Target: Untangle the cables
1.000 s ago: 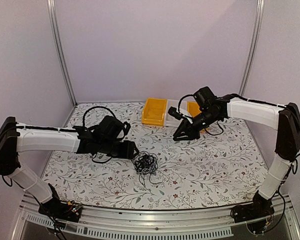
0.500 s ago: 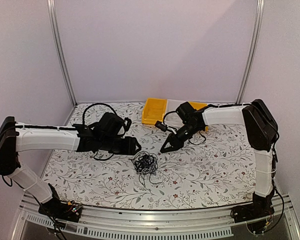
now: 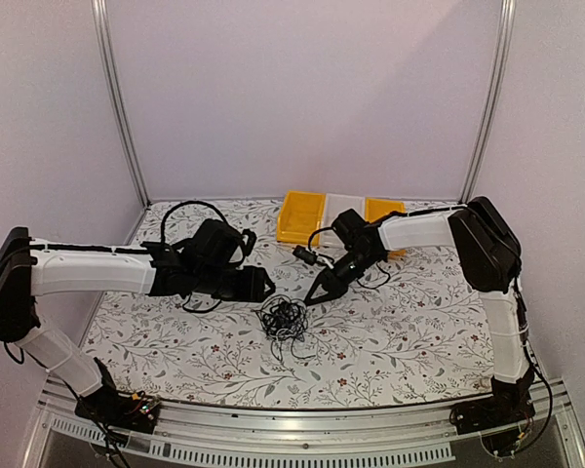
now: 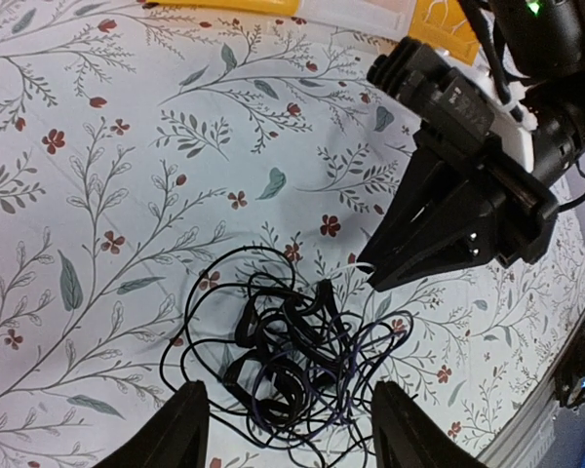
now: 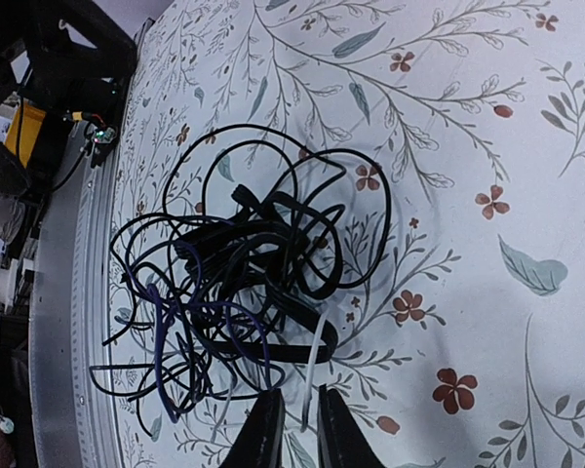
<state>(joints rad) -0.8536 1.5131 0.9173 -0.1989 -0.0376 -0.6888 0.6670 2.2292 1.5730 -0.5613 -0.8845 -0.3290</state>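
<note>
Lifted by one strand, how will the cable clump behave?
Probably floppy: the cables lie in thin, loose loops. Strands cross many times, so the clump would likely drag up together, sagging. Likely light, so it may slide if pushed.

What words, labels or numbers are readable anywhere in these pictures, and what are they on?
None: no text can be read in any view.
yellow bins: plain sides, no label showing.
robot arms: white and black casings, no legible marking.
table cover: printed leaves and flowers only, no letters.
cables: no tags or print visible.
</note>
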